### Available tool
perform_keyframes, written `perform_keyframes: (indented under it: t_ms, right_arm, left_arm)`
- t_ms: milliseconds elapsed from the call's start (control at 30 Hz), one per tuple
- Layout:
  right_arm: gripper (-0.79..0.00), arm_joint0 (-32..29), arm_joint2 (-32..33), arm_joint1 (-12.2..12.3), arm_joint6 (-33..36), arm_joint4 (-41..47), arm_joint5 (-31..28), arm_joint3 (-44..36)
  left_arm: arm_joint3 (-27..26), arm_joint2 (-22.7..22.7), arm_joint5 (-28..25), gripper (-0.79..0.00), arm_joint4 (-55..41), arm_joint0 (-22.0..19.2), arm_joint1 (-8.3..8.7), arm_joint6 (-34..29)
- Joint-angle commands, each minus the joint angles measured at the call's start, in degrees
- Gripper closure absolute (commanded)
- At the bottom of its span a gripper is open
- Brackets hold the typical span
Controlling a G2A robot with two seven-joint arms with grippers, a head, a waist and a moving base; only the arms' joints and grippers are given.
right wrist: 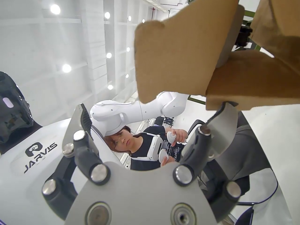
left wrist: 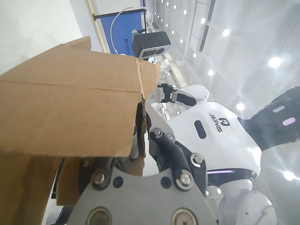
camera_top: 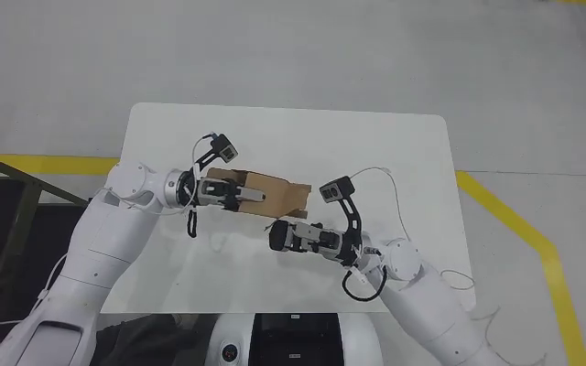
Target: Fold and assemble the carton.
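Carton (camera_top: 279, 190): jaws of your left gripper (camera_top: 250, 195) pinch its wall; your right gripper (camera_top: 275, 236) has jaws spread against a flap (right wrist: 246, 80).

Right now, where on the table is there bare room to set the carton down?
Widest bare patch: far strip of the table between the carton and the far edge. Also the far-right corner, beyond the white cable. Crowded: the middle, where left gripper and right gripper sit at the carton.
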Motion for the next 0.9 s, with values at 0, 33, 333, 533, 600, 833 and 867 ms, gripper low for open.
perform_keyframes:
  t_ms: [0,33,333,533,600,833,867]
  right_arm:
    - [-0.785,0.5,-0.8,-0.3,-0.4,-0.3,-0.4,0.3]
    - [-0.785,0.7,-1.1,-0.4,-0.7,-0.4,-0.7,0.4]
    - [-0.785,1.2,-1.2,-0.7,-1.3,-0.9,-2.7,1.5]
    - [-0.785,-1.6,1.7,0.2,-0.3,-1.7,-2.3,0.3]
    - [-0.785,-2.4,3.1,0.5,-0.7,-1.6,-2.8,0.1]
    - [-0.785,-1.4,4.7,0.6,-0.2,0.5,-2.5,1.6]
    - [-0.785,-1.0,4.5,0.5,-0.2,0.6,-2.4,2.0]
  left_arm:
    - [0.0,-0.2,0.0,0.0,-0.3,0.1,0.0,0.1]
    - [0.0,-0.3,0.0,0.0,-0.4,0.2,0.0,0.0]
    - [1.0,-1.2,1.2,0.0,-1.9,0.5,0.11,-2.5]
    - [3.1,-1.8,1.8,0.0,-0.8,0.1,0.3,-4.1]
    - [3.7,-1.9,1.9,0.0,-0.8,0.1,0.32,-4.6]
    - [4.0,-0.9,2.8,0.0,-1.0,0.0,0.34,-5.9]
    - [4.1,-0.7,2.9,0.0,-1.0,-0.1,0.36,-5.9]
